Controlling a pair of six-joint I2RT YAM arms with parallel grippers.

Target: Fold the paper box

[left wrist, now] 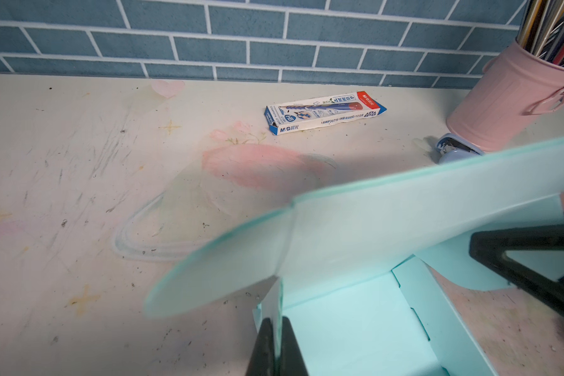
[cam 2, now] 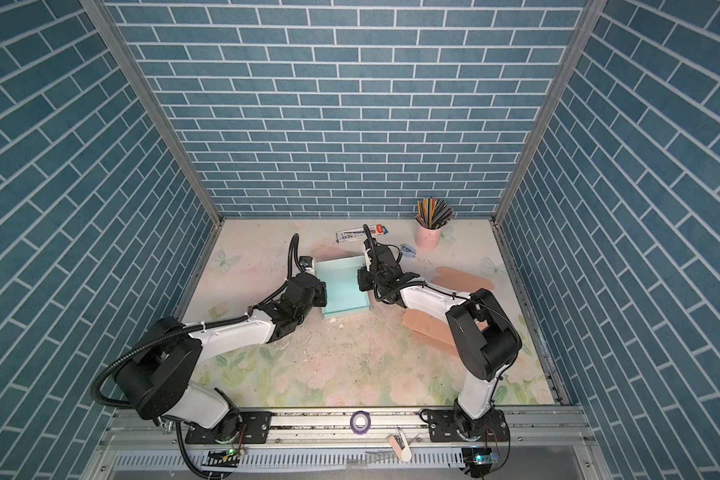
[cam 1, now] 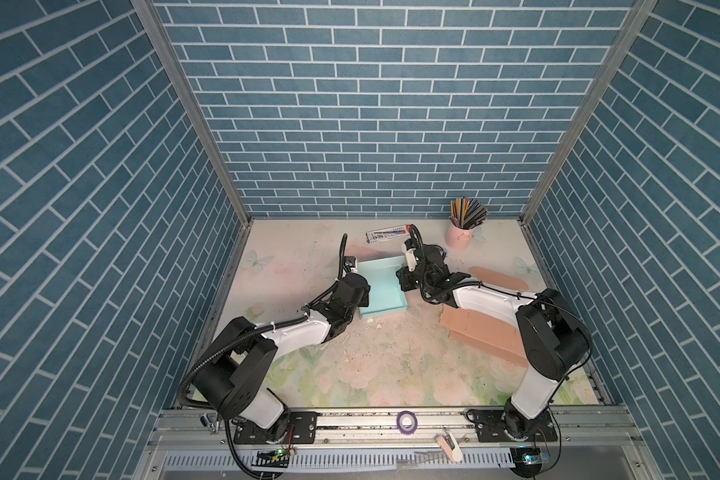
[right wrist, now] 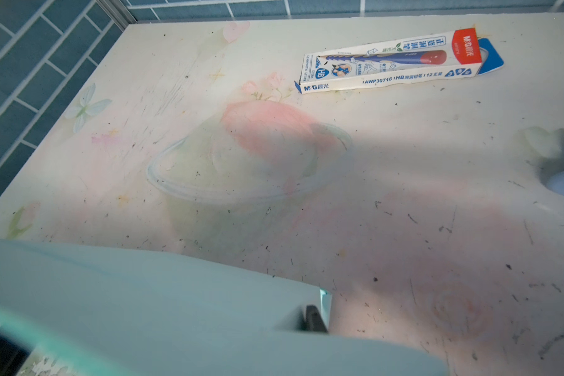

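The paper box is pale teal and partly folded. It lies open-topped at mid-table between my two arms, with its side walls raised. My left gripper is shut on the box's thin left wall, and a rounded flap sticks out beside it. My right gripper is at the box's right wall. In the right wrist view the teal paper covers the jaws, and only one black fingertip shows behind a flap corner.
A pencil carton lies near the back wall. A pink cup of pencils stands at the back right, with a blue stapler beside it. Brown cardboard pieces lie on the right. A purple tape roll sits on the front rail.
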